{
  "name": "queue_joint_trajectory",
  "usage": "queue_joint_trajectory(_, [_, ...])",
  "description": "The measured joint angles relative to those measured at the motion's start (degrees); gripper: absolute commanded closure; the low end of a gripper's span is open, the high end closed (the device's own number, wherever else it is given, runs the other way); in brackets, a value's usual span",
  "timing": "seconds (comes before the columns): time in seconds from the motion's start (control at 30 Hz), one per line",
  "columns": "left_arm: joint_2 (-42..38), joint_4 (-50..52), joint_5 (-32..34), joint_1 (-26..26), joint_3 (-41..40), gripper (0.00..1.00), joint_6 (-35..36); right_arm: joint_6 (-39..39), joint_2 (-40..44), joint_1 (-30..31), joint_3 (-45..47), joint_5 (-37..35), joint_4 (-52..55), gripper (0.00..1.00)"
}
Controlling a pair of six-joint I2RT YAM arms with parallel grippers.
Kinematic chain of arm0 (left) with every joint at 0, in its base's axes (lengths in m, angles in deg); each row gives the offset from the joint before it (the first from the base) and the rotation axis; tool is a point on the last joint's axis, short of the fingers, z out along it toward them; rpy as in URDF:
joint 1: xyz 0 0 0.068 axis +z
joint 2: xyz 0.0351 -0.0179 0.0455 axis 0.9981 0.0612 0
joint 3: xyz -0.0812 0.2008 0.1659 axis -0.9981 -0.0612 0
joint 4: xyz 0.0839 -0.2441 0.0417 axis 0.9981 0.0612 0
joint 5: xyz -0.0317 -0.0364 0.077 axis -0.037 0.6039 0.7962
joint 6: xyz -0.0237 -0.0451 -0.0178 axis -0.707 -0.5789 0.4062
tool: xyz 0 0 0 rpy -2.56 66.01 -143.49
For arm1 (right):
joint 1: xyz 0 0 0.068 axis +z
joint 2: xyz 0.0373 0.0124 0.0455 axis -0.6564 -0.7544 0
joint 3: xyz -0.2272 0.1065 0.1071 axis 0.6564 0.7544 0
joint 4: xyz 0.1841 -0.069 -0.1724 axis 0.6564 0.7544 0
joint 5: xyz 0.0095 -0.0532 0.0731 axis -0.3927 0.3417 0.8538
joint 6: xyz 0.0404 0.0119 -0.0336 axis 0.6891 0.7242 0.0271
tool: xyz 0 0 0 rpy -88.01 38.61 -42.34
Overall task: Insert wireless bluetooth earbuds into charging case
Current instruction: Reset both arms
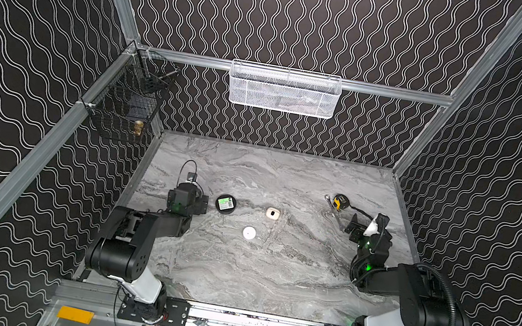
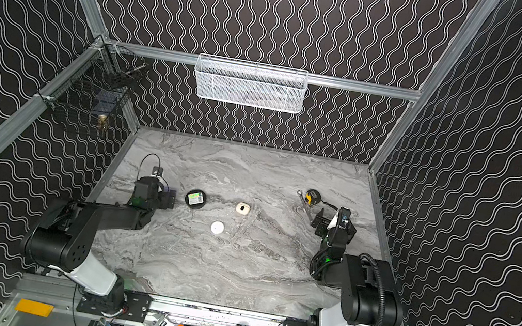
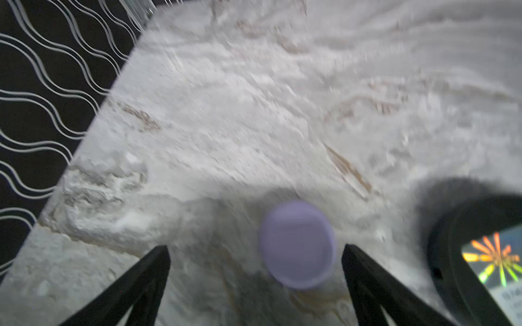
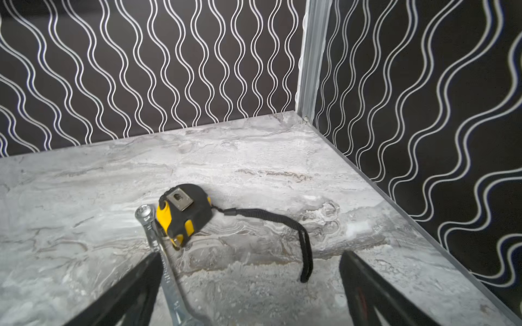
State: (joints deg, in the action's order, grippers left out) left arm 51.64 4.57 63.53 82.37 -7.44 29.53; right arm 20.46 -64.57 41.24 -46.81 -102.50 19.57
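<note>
**Presently: lilac case framed by spread left fingers**

In the left wrist view, the fingers of the left gripper [image 3: 254,248] are seen spread wide, and a round lilac charging case [image 3: 298,244] is found lying flat on the marble tabletop [image 1: 268,280] between them. The case sits off centre, just beside one finger [image 3: 364,271] and well apart from the other. Because of blur, it cannot be told whether that nearer finger is touched. Nothing is pinched. A black round tin [image 1: 225,204] with a green label is seen just beyond the nearer finger.

In both top views, two more cases are shown near the middle of the frame. A cream case [image 1: 273,213] lies right of the tin, and a white round case [image 1: 249,233] lies below and between them. The earbuds themselves cannot be made out in any view.

The fingers of the right gripper [image 4: 250,254] are likewise held wide apart, with nothing gripped. At the right of the top views, a yellow and black tape measure [image 4: 183,211] rests ahead of them. A steel wrench [image 4: 158,248] lies against the tape measure and runs just beside one finger.
</note>
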Motion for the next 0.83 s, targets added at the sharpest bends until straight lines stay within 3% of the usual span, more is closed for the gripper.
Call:
queue_joint_trajectory(0.07, [3.0, -9.2, -2.3, 1.3, -5.0, 0.01, 0.3, 0.0, -0.1, 0.0, 0.0, 0.6, 0.5, 0.0])
queue_joint_trajectory(0.13, [3.8, -11.2, -5.9, 1.6, -7.7, 0.01, 1.3, 0.0, -0.1, 0.0, 0.0, 1.2, 0.4, 0.0])
queue_joint_trajectory(0.3, [4.2, -19.0, -8.7, 1.9, -7.0, 0.01, 1.9, 0.0, -0.2, 0.0, 0.0, 1.3, 0.2, 0.0])
queue_joint_trajectory(0.53, [4.3, -20.0, -12.9, 1.7, -6.2, 0.01, 3.7, 0.0, -0.2, 0.0, 0.0, 1.4, 0.2, 0.0])
queue_joint_trajectory(0.83, [4.6, -20.0, -13.6, 1.7, -5.7, 0.01, 4.2, 0.0, -0.2, 0.0, 0.0, 1.4, 0.2, 0.0])
